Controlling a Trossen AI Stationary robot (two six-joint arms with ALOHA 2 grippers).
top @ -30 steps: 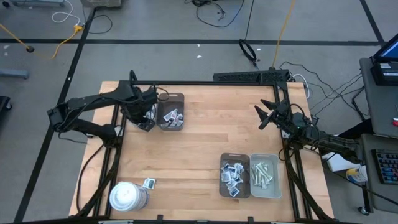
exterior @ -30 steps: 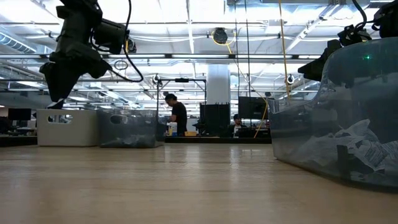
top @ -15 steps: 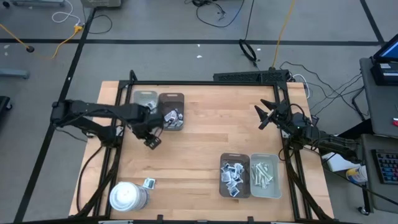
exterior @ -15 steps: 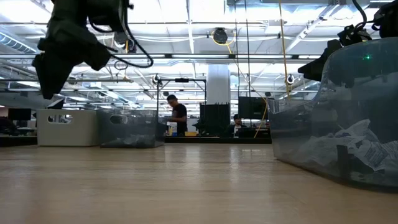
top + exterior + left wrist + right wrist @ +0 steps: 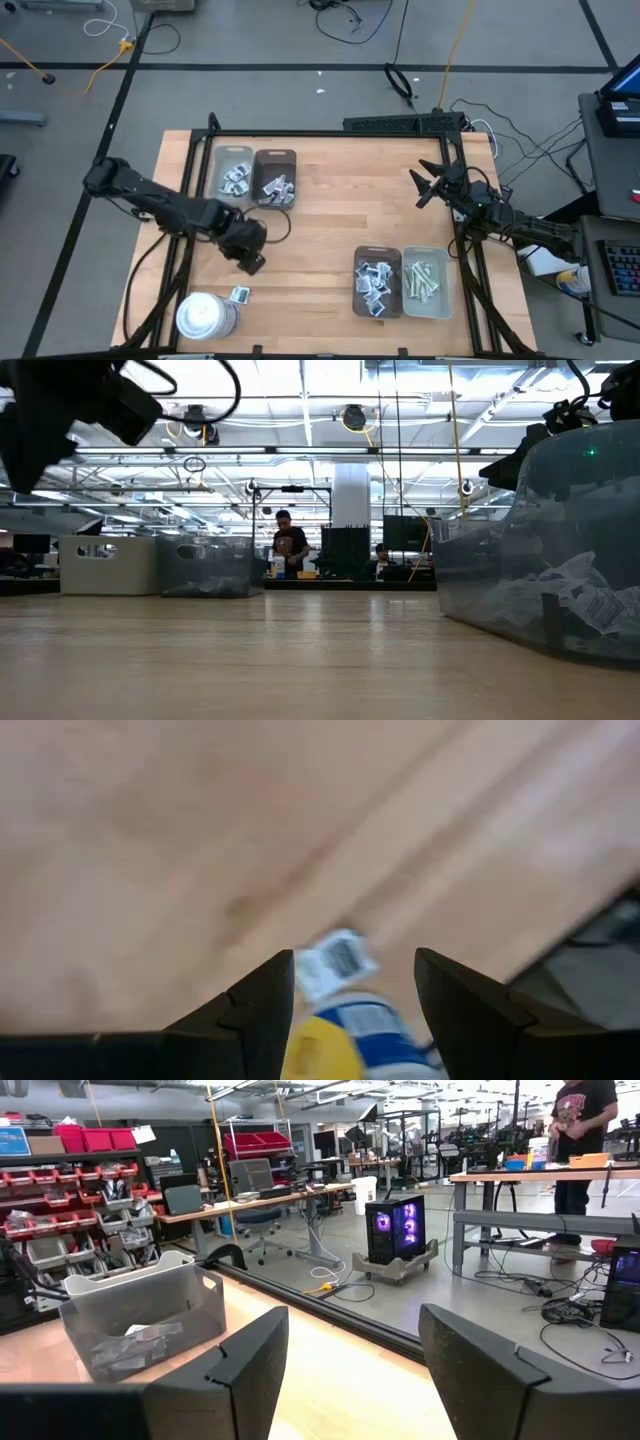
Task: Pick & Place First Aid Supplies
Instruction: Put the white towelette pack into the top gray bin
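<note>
A single white packet [image 5: 240, 294] with dark print lies flat on the wood at the near left, beside a big white cylinder [image 5: 205, 316]. My left gripper [image 5: 252, 264] hangs over the table just beyond that packet, pointing steeply down, open and empty. In the left wrist view the packet [image 5: 336, 960] shows on the wood between and past the fingers, with the cylinder's blue and yellow label [image 5: 350, 1028] below it. More packets fill the trays at far left [image 5: 233, 176] and near right [image 5: 376, 280]. My right gripper [image 5: 424, 187] waits at the far right, level and open [image 5: 350, 1335].
Two trays stand side by side at far left, a pale one and a grey one [image 5: 276, 180]. At near right a grey tray with packets stands next to a pale tray of strips [image 5: 426, 281]. A black frame [image 5: 330, 133] edges the table. People stand in the room beyond.
My left gripper has swung from above the far-left trays toward the table's near edge and a little right, ending over the wood close to the lone packet. It turned about its own axis on the way. The gap between its fingers looks the same.
</note>
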